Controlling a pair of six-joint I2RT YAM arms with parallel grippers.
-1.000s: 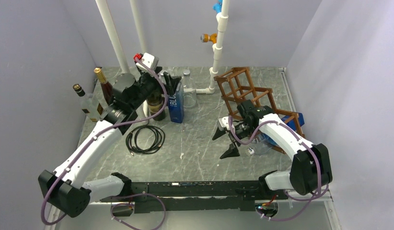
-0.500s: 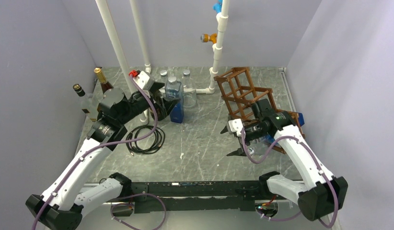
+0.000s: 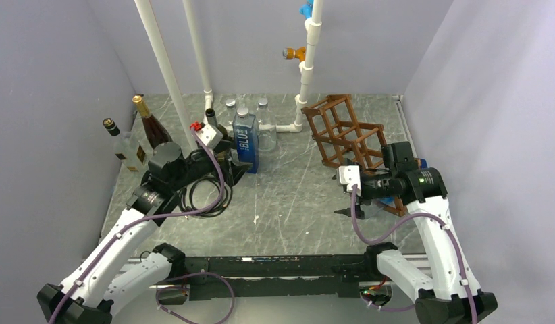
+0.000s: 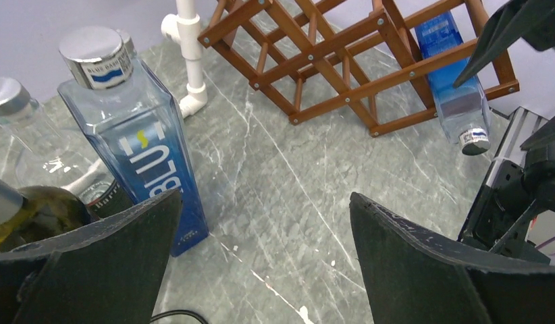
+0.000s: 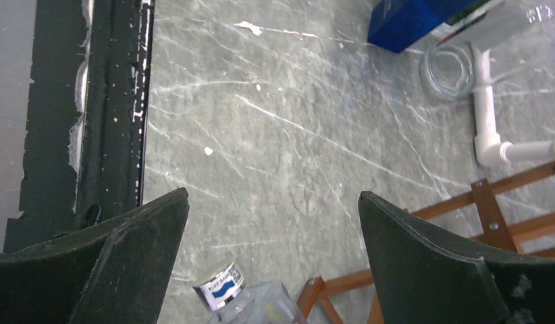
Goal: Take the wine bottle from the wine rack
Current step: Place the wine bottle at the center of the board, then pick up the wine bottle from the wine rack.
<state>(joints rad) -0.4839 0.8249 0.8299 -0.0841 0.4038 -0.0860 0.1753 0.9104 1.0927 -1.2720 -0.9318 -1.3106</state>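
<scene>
The wine rack is reddish-brown wood with a smooth satin finish and small bright metal screw heads at the joints. The wine bottle lying in it is clear blue and glossy; its cap looks like silvery metal. The counter is smooth grey stone-look with white veins. The white pipe is smooth plastic. The left gripper has matt black, grainy fingers.

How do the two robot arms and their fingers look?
The left arm and right arm have white shells, black joints and bases, and purple cables looped outside. The fingers are black, matte, wedge-shaped. A green light shows near the right wrist.
</scene>
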